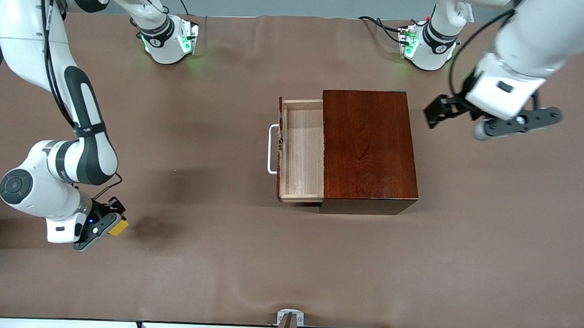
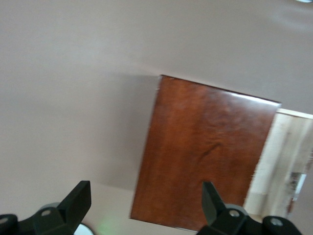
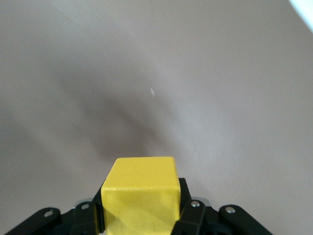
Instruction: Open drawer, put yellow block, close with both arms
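Down at the near edge of the table, toward the right arm's end, the right gripper (image 1: 106,221) has the yellow block (image 1: 118,228) clamped between its fingers, and the shadow off to its side suggests it's well above the brown tablecloth (image 1: 230,259). The right wrist view confirms it: the cube (image 3: 140,196) sits square between the black fingertips (image 3: 188,220), with nothing but bare cloth ahead.

Now the relation that matters. The drawer (image 1: 302,150) is pulled out of the dark wooden box (image 1: 368,149) toward the right arm's end, pale tray showing and empty as far as I can see, its white handle (image 1: 272,148) facing the right arm's side. From the claw the tray lies well apart, toward the middle of the table and farther from the front camera. The tray's long axis runs from near to far, so there's a generous slot to drop into. The right arm is plainly the nearer one to that opening, and it's the one carrying.

Over at the other end, the left gripper (image 1: 493,117) hangs in the air above the cloth beside the box, jaws spread wide and holding nothing. Its wrist view looks down on the glossy box top (image 2: 205,156) with a sliver of drawer (image 2: 283,161) past it. It is on the move.

Between block and tray I see only open cloth. The handle and the tray's front wall are what I'd watch on the way in.
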`<state>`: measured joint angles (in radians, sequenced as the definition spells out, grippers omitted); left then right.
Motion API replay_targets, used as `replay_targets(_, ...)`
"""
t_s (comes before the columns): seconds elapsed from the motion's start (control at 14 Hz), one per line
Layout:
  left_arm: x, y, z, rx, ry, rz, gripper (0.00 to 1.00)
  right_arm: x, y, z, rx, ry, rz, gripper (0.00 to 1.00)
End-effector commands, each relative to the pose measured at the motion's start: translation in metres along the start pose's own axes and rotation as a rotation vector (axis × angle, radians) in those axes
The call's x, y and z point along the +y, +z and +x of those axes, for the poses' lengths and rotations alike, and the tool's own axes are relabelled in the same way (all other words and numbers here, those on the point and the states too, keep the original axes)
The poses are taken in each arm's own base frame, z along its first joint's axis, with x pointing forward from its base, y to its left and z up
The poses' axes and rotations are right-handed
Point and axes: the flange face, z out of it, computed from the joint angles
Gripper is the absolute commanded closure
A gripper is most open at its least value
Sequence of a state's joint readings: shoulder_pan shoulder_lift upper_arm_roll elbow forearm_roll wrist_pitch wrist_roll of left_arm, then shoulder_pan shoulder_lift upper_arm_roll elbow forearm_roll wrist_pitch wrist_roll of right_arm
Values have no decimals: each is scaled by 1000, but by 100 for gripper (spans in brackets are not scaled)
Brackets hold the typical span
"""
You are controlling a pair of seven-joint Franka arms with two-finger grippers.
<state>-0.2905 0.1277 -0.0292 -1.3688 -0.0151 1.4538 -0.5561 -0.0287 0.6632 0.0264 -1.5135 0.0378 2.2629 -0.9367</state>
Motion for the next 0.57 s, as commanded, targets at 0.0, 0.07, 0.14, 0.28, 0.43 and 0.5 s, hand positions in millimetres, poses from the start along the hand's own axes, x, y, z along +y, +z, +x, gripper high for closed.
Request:
replay_targets(0.0, -36, 17, -8, -15, 18, -13, 0, -28, -33, 33, 46, -127, -2, 100)
replay_targets(0.07, -50, 24, -4, -21, 47, -39, 0, -42, -44, 50, 67, -193, -6, 100)
replay_targets(0.14, -64, 29, 0, -17, 69, -62, 0, -59, -53, 70, 87, -267, -6, 100)
replay_targets(0.28, -84, 35, 9, -14, 126, -65, 0, -104, -68, 112, 126, -429, -1, 100)
replay_targets(0.43, -98, 37, 17, -15, 187, -66, 0, -141, -88, 151, 165, -541, -14, 100)
replay_targets(0.5, -102, 38, 18, -11, 202, -61, 0, -159, -97, 168, 161, -599, 0, 100)
